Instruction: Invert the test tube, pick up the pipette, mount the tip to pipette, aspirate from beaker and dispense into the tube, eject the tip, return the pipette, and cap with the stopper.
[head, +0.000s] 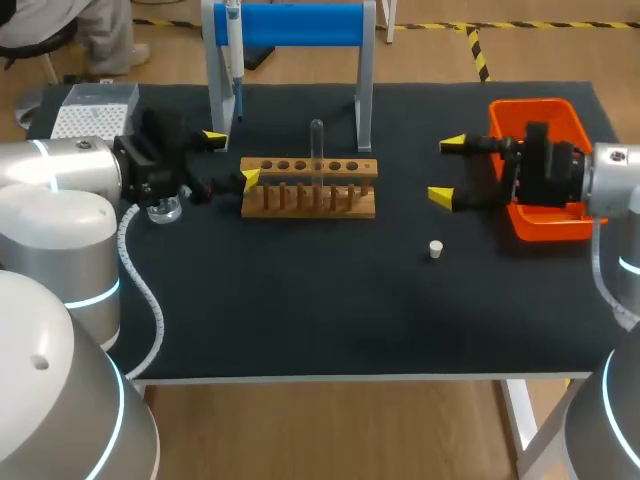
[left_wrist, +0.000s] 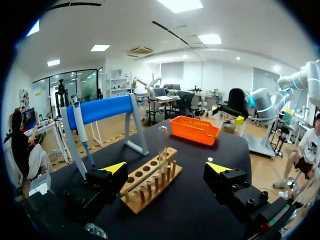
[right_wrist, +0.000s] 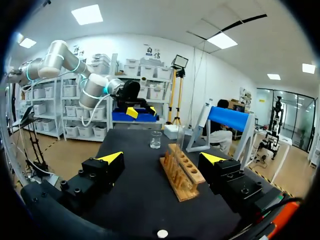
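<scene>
Tip box sits on the counter behind the left arm. Left gripper: fingers spread wide, nothing held. Beaker stands under its wrist. Pipette hangs on the blue stand, ahead of this gripper and off to one side. Wooden rack lies directly ahead of its fingertips, close but apart. Test tube stands upside down in the rack. Stopper lies loose on the counter near one fingertip of the right gripper, not touching. Right gripper: fingers spread wide, empty, pointed at the rack, well apart from it. Orange bin sits under its wrist
</scene>
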